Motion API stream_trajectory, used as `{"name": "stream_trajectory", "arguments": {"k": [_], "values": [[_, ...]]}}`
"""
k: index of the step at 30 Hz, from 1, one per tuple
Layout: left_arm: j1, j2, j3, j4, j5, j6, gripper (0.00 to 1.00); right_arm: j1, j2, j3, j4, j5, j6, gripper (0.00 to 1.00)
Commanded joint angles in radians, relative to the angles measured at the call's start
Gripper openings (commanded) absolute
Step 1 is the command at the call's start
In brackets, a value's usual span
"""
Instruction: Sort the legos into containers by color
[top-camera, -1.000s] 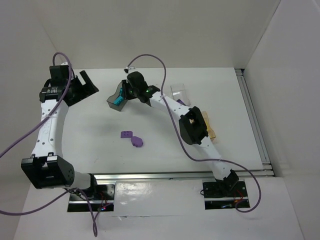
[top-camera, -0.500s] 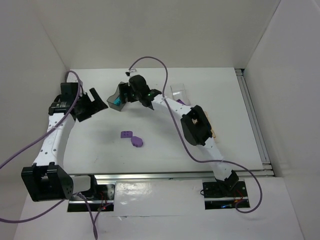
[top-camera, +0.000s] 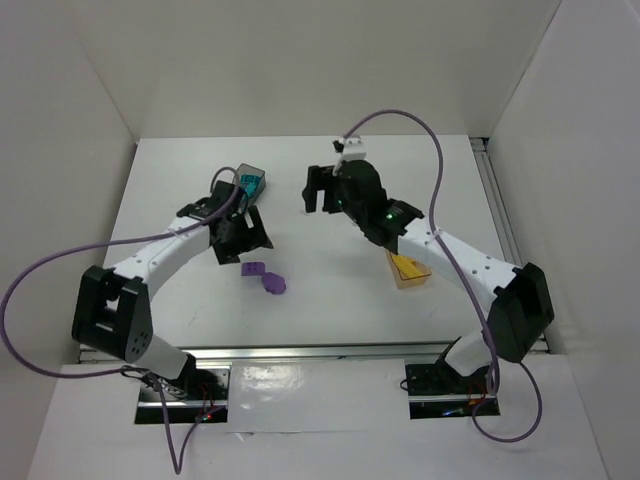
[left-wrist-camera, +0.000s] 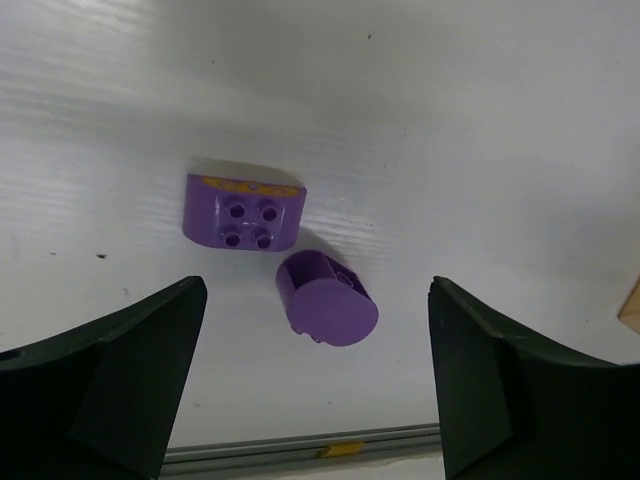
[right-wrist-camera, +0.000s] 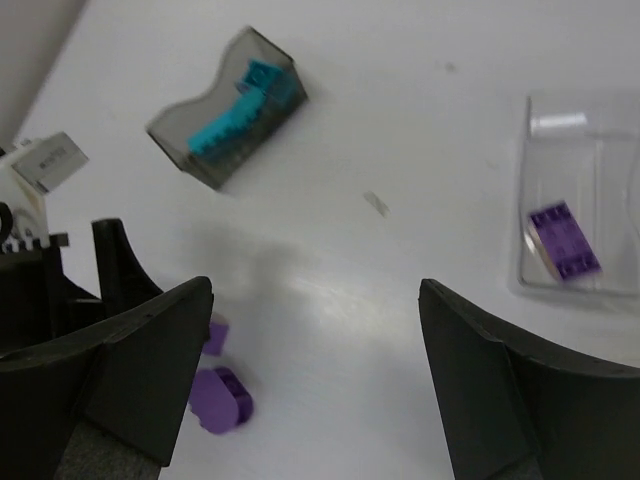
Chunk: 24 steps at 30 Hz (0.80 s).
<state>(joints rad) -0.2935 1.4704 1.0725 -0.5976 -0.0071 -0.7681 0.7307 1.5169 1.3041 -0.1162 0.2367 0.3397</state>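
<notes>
- L gripper (left-wrist-camera: 315, 395): jaws wide, empty, above purple brick (left-wrist-camera: 242, 210) & rounded purple piece (left-wrist-camera: 325, 310) on table (left-wrist-camera: 480, 120).
- R gripper (right-wrist-camera: 320, 390): jaws wide, empty.
- Grey tub (right-wrist-camera: 180, 135): teal legos (right-wrist-camera: 245, 110) inside; clear tub (right-wrist-camera: 560, 105): one purple lego (right-wrist-camera: 563, 240).

Right gripper (top-camera: 322, 192) has let go of the dark grey tub (right-wrist-camera: 185, 150). It was closed at the tub before; its jaws are now wide with nothing between them, and it has pulled off to the tub's right, well apart. The tub was standing under the gripper and now sits free on the table, shifted slightly back.

Left gripper (top-camera: 242, 243) has swung in from far left of the tub to just on its near side. Jaws are spread and empty, a touch narrower than before.

The right arm has swung right of the tub. The amber tub (top-camera: 412, 282) is now uncovered, and the arm now hides the clear tub (right-wrist-camera: 600, 120) from above.
</notes>
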Motion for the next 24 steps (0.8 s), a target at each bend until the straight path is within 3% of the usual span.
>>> {"name": "stream_trajectory", "arguments": {"k": [1, 5, 9, 15, 19, 20, 22, 23, 24], "values": [[-0.073, 0.066, -0.005, 0.003, -0.051, -0.167, 0.98, -0.016, -0.063, -0.118, -0.092, 0.039, 0.038, 0.91], [-0.173, 0.125, -0.005, -0.007, -0.085, -0.292, 1.00, -0.036, -0.129, -0.186, -0.125, 0.039, 0.038, 0.94], [-0.202, 0.169, -0.025, -0.016, -0.136, -0.420, 1.00, -0.045, -0.150, -0.197, -0.134, 0.029, 0.038, 0.94], [-0.214, 0.270, -0.014, -0.050, -0.122, -0.482, 0.94, -0.056, -0.199, -0.229, -0.157, 0.039, 0.027, 0.95], [-0.236, 0.301, 0.010, -0.050, -0.134, -0.505, 0.76, -0.077, -0.221, -0.249, -0.157, 0.039, 0.018, 0.95], [-0.236, 0.310, 0.010, -0.050, -0.134, -0.505, 0.61, -0.077, -0.221, -0.249, -0.166, 0.039, 0.018, 0.95], [-0.245, 0.311, 0.053, -0.066, -0.134, -0.491, 0.39, -0.088, -0.230, -0.249, -0.175, 0.052, 0.018, 0.95], [-0.263, 0.311, 0.076, -0.086, -0.169, -0.476, 0.32, -0.088, -0.239, -0.249, -0.175, 0.061, 0.018, 0.95], [-0.277, 0.311, 0.101, -0.114, -0.188, -0.467, 0.30, -0.097, -0.239, -0.249, -0.184, 0.061, 0.018, 0.95]]}}
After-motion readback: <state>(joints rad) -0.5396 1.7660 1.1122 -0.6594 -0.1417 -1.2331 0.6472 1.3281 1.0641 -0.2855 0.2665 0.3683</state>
